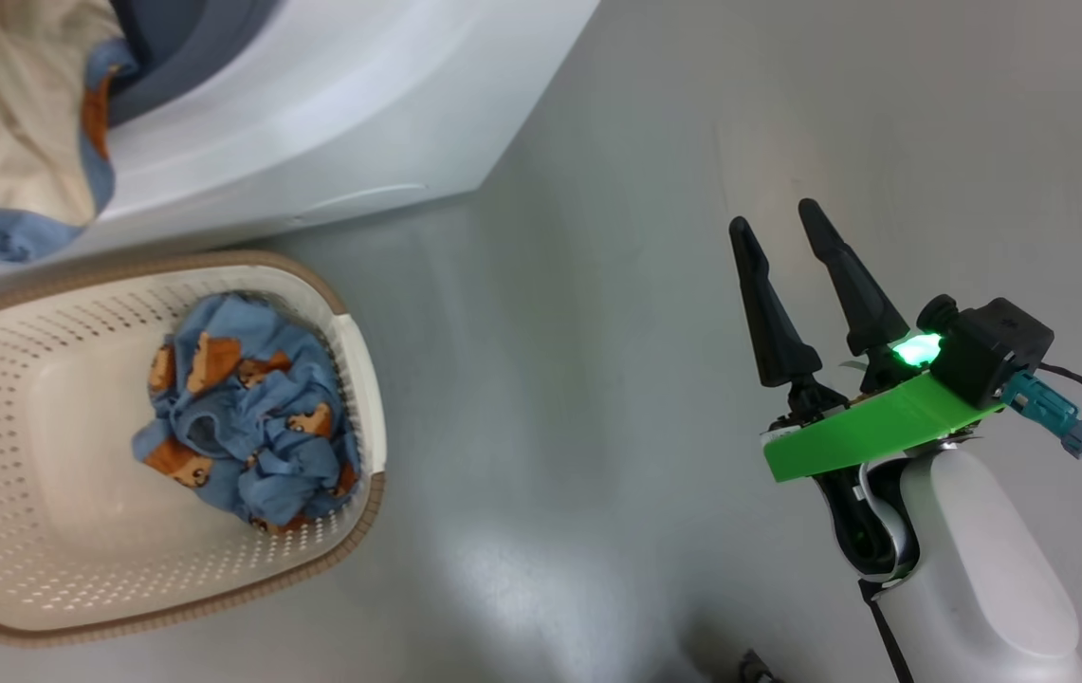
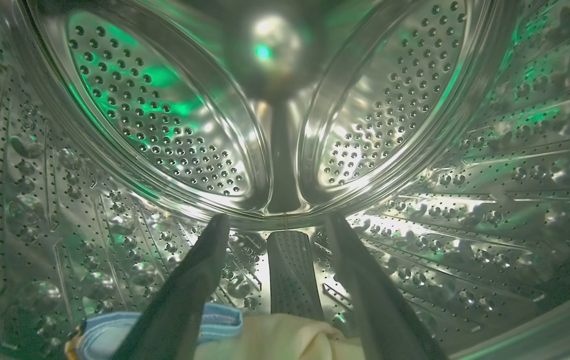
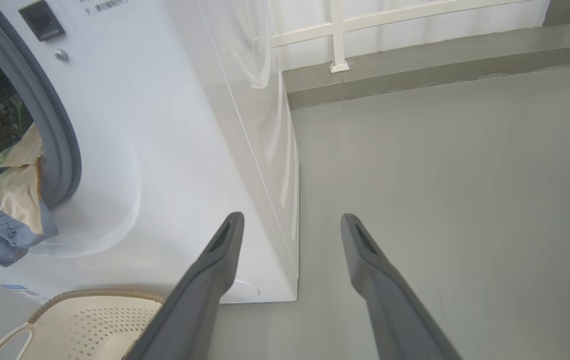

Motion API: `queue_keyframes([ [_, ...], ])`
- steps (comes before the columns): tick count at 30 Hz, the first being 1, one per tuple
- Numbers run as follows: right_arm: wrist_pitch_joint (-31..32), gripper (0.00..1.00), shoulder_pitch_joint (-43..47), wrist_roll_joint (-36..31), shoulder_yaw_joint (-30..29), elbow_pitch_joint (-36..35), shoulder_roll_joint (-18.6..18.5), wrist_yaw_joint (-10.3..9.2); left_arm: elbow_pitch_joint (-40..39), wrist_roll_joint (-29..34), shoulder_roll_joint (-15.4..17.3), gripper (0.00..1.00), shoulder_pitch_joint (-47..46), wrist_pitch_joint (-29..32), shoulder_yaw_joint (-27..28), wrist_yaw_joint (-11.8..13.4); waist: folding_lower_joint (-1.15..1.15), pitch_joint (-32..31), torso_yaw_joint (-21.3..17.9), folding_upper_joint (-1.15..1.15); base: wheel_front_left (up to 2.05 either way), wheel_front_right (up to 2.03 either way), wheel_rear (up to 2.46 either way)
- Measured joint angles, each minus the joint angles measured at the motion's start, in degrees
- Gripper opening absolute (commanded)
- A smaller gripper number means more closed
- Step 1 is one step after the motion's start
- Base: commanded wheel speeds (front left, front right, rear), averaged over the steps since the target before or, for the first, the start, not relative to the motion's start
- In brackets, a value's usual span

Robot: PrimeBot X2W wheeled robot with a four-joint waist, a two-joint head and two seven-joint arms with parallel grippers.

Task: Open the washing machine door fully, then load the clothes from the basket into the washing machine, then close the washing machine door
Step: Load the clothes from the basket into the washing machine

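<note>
Head view: right end effector [image 1: 773, 214] hangs over the grey floor [image 1: 597, 427], its two dark fingers apart with nothing between them, well away from the basket [image 1: 57, 446]. I see the basket on the floor just in front of the washing machine [image 1: 332, 104], near its lower front edge. Blue printed clothes [image 1: 247, 408] lie bunched at the basket's right end. One cream-lined garment [image 1: 0, 123] hangs out of the washer opening over the grey gasket [image 1: 180, 47], and its blue edge dangles above the basket's rim.

Left wrist view: left end effector [image 2: 277, 222] is inside the perforated steel drum [image 2: 155, 125]. Its fingers are spread wide and point at the back wall, and a drum paddle [image 2: 292, 270] shows between them. Nothing is clamped that I can see. Cream cloth sits at the bottom edge of this view under the finger bases, with a light blue band beside the finger on this view's left. I can't tell whether either finger touches it.

Right wrist view: the garment is draped over the gasket lip, part inside the opening and part hanging down the white front. The basket's brown rim and one handle sit at lower left, close to the washer's base.
</note>
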Motion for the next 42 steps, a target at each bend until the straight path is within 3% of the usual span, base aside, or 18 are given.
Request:
queue_keyframes([
  [9,0.0,1.00,0.2,0.0,-1.4,0.3,-0.5,0.00,-4.9,0.0,-1.6,1.00,8.5,0.0,1.6,-1.1,0.00,-4.1,2.0,0.00,0.00,0.00,0.00],
  [19,0.0,1.00,1.7,0.0,-3.1,-0.1,-2.1,0.00,-17.8,0.2,-3.4,1.00,23.6,0.0,3.0,-2.0,0.00,-8.5,5.6,0.00,0.00,0.00,0.00],
  [31,0.0,1.00,4.1,0.0,-3.5,0.1,-3.3,0.00,-32.2,-0.2,-4.6,1.00,44.3,0.0,6.2,-2.1,0.00,-13.7,8.0,0.00,0.00,0.00,0.00],
  [42,0.0,1.00,5.2,0.0,-3.5,0.0,-3.9,0.00,-39.6,-0.9,-5.3,1.00,55.8,0.1,7.0,-1.4,0.00,-15.8,9.0,0.00,0.00,0.00,0.00],
])
